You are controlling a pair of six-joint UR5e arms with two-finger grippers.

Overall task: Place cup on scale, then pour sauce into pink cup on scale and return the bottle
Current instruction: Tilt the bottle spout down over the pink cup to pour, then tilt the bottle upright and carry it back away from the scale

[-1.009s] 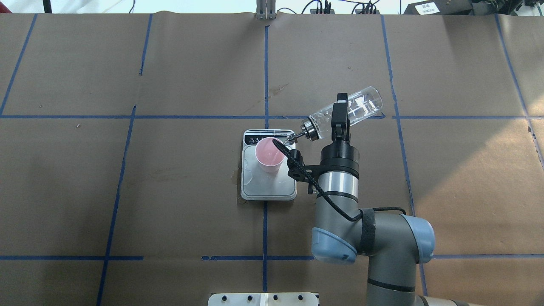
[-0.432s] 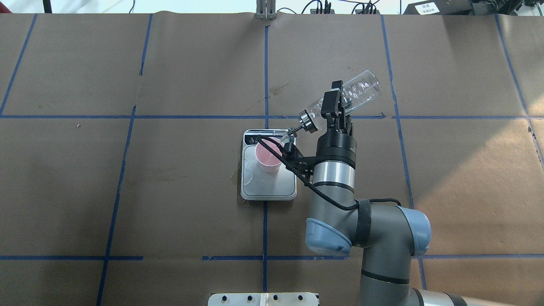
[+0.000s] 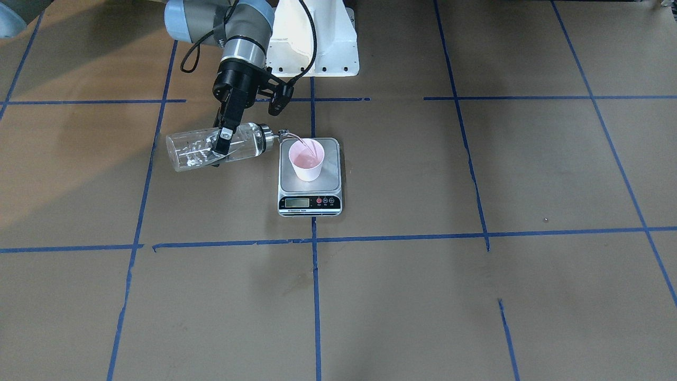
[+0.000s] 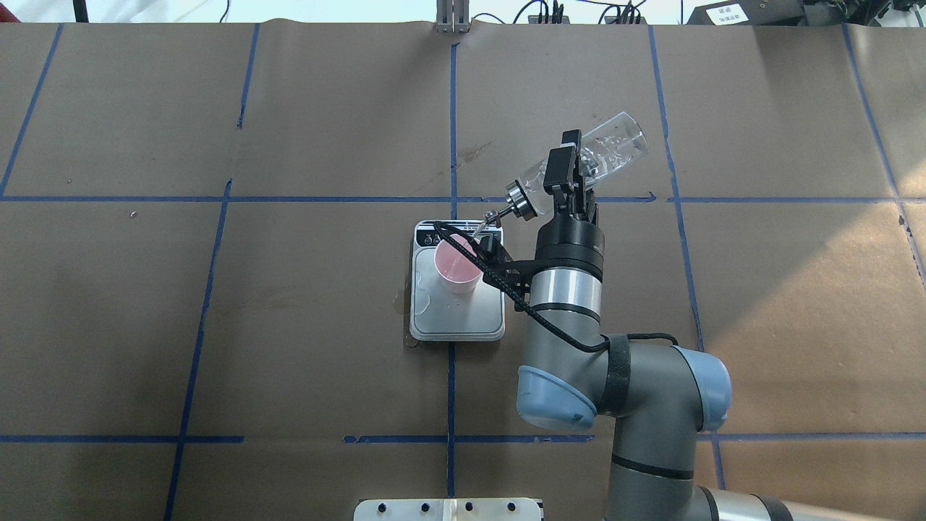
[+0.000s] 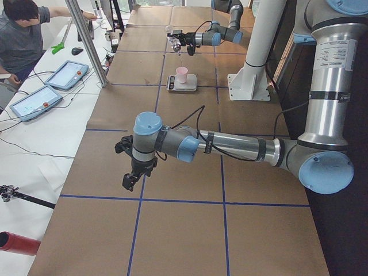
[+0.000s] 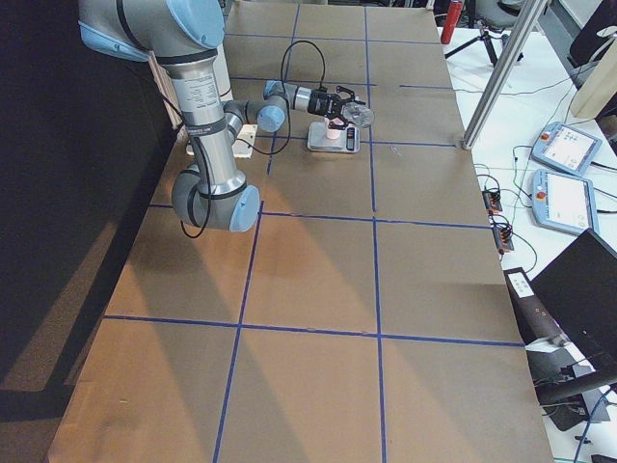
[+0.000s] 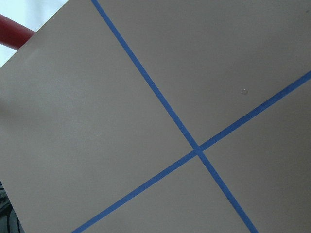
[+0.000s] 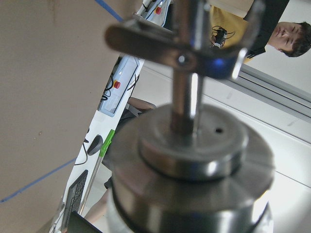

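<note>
Near the overhead view's centre, the scale point(image 4: 456, 318) carries the cup point(image 4: 457, 269); its display is too small to read. From lower right the right arm point(image 4: 571, 304) reaches forward, the right fingers point(image 4: 563, 174) pinching the bottle point(image 4: 615, 148), tilted spout-down, with sauce point(image 3: 304, 159) arcing into the cup. Whether the left fingers point(image 5: 127, 183) are spread cannot be told.

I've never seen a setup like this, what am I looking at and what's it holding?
Two robot arms work at a paper-covered table. The pictures come from above, from across the table, from both table ends, and from a camera on each wrist. A kitchen scale sits there with a pink cup on it. The right arm grips a tilted clear bottle in its jaws, pouring a thin stream into the cup. The left arm hangs off to the side, over the table.
</note>
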